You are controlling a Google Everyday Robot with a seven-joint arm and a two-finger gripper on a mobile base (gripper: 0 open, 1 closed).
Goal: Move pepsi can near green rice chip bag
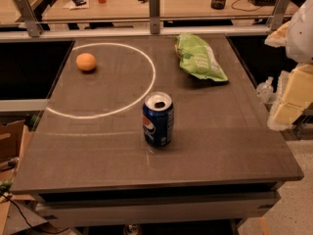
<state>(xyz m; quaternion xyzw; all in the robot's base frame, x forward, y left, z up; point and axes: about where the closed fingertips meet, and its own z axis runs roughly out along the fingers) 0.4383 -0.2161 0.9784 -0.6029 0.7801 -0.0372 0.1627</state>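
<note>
The pepsi can (158, 120) stands upright on the dark table, near the front centre. It is blue with a silver top and a round logo. The green rice chip bag (199, 58) lies at the back right of the table, light green and wrinkly, well apart from the can. My gripper (287, 104) shows as cream and white parts at the right edge of the view. It is beyond the table's right edge, to the right of the can and away from it. It holds nothing that I can see.
An orange fruit (86, 61) sits at the back left, on a white chalk circle (146, 89). A metal rail (154, 18) runs behind the table (220, 151), with a desk of clutter beyond. Cardboard lies on the floor at the left.
</note>
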